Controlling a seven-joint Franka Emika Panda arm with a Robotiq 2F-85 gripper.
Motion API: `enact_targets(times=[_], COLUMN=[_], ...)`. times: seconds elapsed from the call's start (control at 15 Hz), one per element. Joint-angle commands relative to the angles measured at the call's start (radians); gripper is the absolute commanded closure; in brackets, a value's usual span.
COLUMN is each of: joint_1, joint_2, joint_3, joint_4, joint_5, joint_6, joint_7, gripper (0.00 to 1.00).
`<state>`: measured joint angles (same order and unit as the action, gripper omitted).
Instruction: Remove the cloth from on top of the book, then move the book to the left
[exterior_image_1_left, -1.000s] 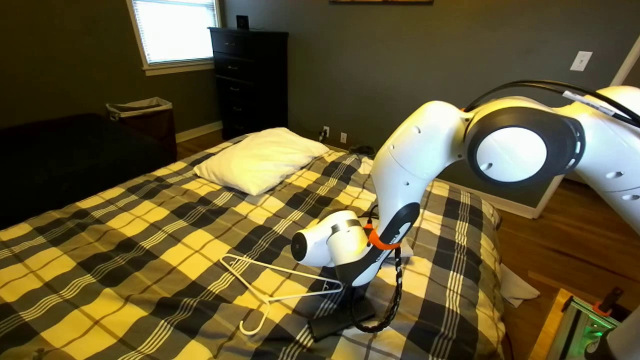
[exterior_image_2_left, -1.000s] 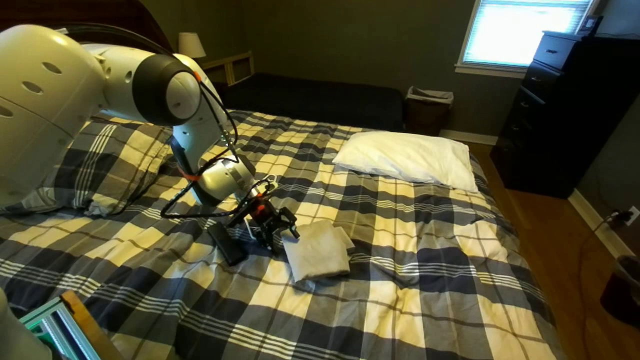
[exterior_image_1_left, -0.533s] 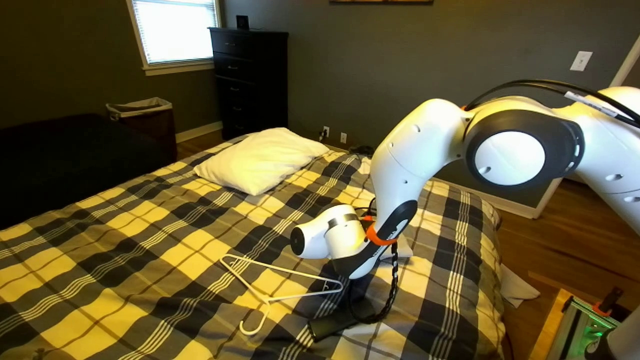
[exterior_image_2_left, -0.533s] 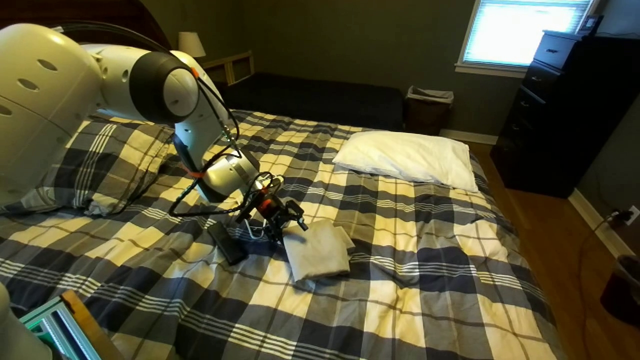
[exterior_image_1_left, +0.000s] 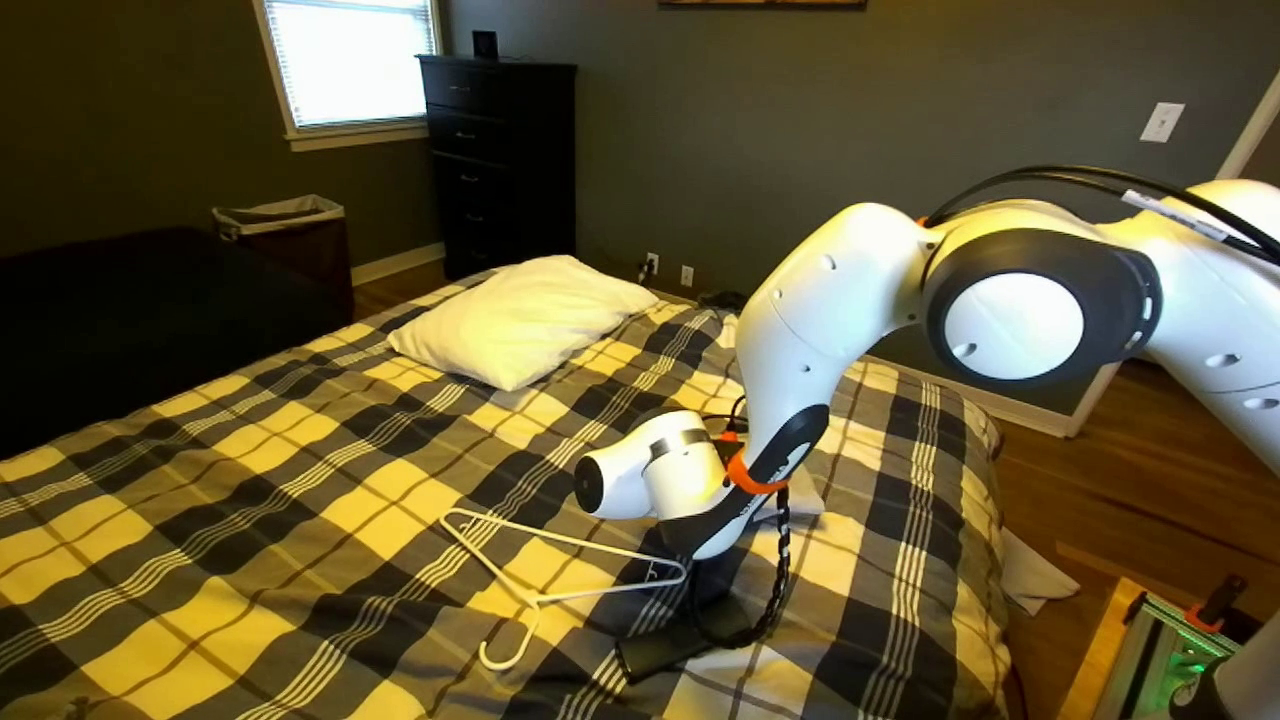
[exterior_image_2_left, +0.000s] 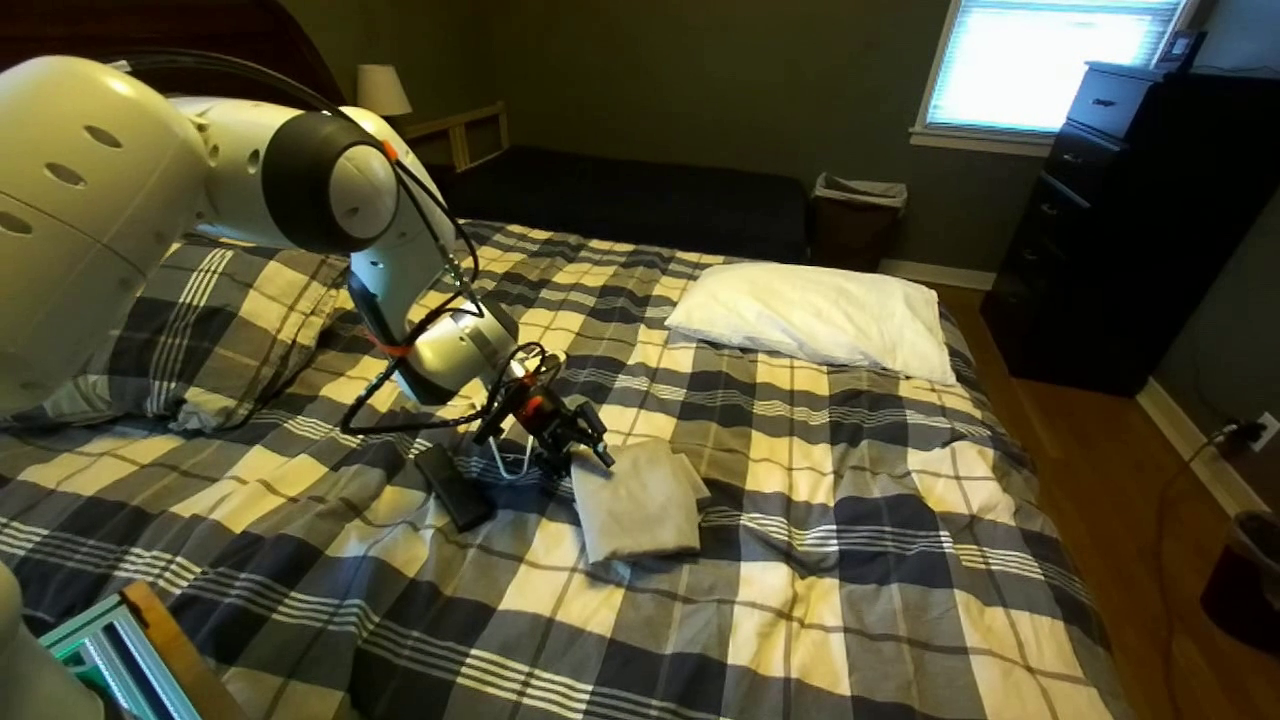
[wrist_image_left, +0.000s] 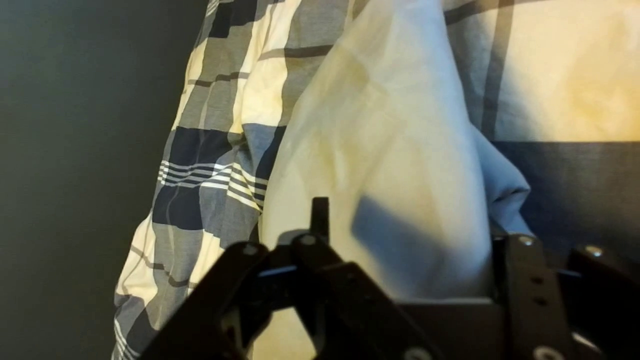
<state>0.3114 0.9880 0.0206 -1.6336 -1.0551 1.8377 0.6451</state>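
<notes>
The cloth (exterior_image_2_left: 640, 505) is a pale grey-beige folded square lying on the bed. It shows partly behind the arm in an exterior view (exterior_image_1_left: 803, 498) and fills the middle of the wrist view (wrist_image_left: 380, 130). My gripper (exterior_image_2_left: 583, 463) is at the cloth's edge nearest the arm, low over it. In the wrist view the gripper (wrist_image_left: 410, 240) has its fingers wide apart, with cloth visible between them and a shadow on it. I cannot tell whether the fingertips touch the cloth. The book does not show; it may be hidden under the cloth.
A black flat oblong object (exterior_image_2_left: 455, 490) lies on the plaid bed beside the gripper, also seen in an exterior view (exterior_image_1_left: 680, 640). A white hanger (exterior_image_1_left: 534, 600) lies near it. A white pillow (exterior_image_2_left: 815, 315) rests farther off. The bed's edge drops to the floor.
My gripper has moved slightly up and toward the cloth over the last second, coming over its near edge. The cloth has hardly shifted. The fingers stay apart.
</notes>
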Motion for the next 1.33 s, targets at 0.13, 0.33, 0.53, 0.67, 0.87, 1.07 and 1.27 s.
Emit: enact_targets(times=[0.13,0.33,0.53,0.67,0.87,1.07,1.27], joint_1=[-0.02,-0.01,-0.011,-0.011,0.045,0.084,0.113], joint_2=[0.001,0.004,0.002,0.009,0.017,0.032,0.081], joint_3=[0.004,0.002,0.001,-0.004,-0.051,-0.068,-0.073], joint_4=[-0.021,-0.003,-0.004,0.037,0.132,0.265,0.419], joint_5=[0.002,0.003,0.003,0.028,-0.064,-0.17,-0.301], joint_6=[0.044,0.035,0.04,0.028,-0.003,-0.105,-0.148], joint_7=[0.045,0.041,0.042,0.101,0.172,0.093,0.018], gripper=[0.81,0.99,0.85,0.97,0.97,0.98,0.98])
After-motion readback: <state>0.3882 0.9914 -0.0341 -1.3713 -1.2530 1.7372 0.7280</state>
